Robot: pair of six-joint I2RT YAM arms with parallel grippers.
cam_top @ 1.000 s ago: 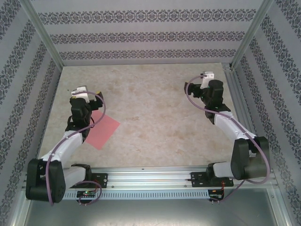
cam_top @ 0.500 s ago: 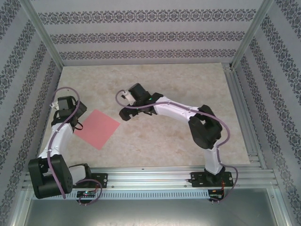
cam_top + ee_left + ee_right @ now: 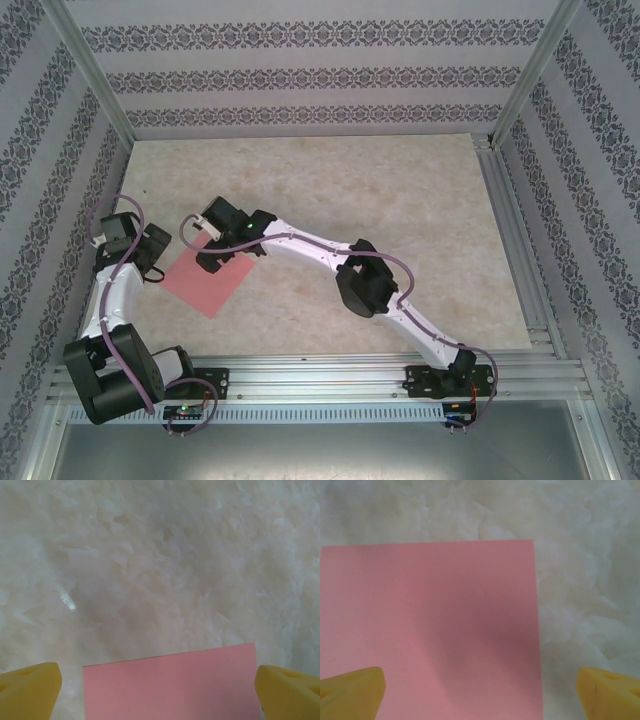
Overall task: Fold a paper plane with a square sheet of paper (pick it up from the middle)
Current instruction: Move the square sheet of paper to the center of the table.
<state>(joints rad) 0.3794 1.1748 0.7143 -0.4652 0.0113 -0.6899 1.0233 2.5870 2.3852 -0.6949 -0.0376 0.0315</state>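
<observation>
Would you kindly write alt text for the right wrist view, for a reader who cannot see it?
A flat, unfolded pink square sheet of paper lies on a mottled cream table. The right gripper hangs over it, open, its yellow fingertips wide apart at the frame's bottom corners.

The table point(image 3: 400, 190) lies bare all around the sheet point(image 3: 205, 285). The widest open stretch runs to the sheet's right and beyond it toward the back wall point(image 3: 300, 80). The right arm point(image 3: 300, 240) slants across that stretch from the near right and hangs over the sheet's far corner, blocking the way in there. The left arm point(image 3: 110, 290) stands just left of the sheet, between it and the side wall point(image 3: 50, 220). The sheet's near corner is uncovered, with open table between it and the rail point(image 3: 320, 372).
</observation>
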